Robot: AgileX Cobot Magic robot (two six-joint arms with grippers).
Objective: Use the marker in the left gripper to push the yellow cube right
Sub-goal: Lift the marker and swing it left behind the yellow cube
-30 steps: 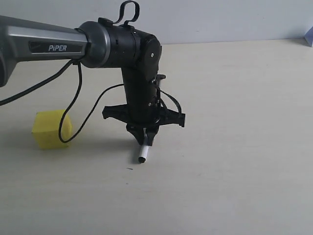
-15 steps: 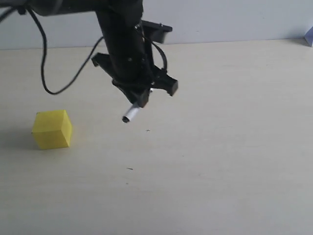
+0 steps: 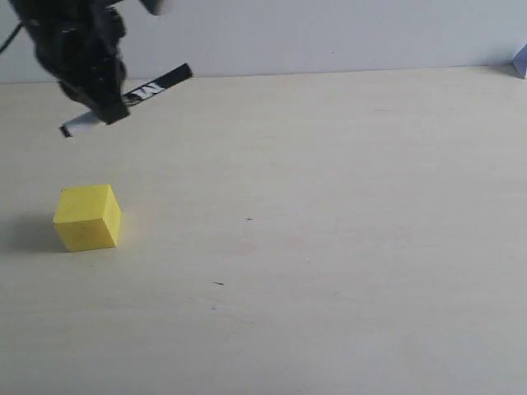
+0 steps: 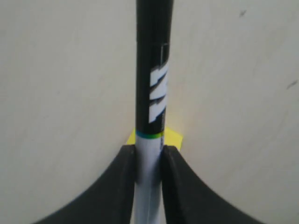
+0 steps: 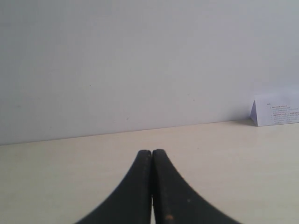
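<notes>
My left gripper (image 3: 107,111) clamps the marker (image 3: 156,84) (tilted, aloft); yellow cube (image 3: 87,216) sits below it, paper card (image 3: 521,62) far right.

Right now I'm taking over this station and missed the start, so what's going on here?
The left gripper holds the marker in its jaws, raised off the table over the yellow cube. Marker and cube are apart, and the cube sits alone on the table. The right gripper is shut with nothing in it.

Black left pincer (image 4: 149,150), black right pincer (image 5: 152,153), both smooth, curved, tapering
</notes>
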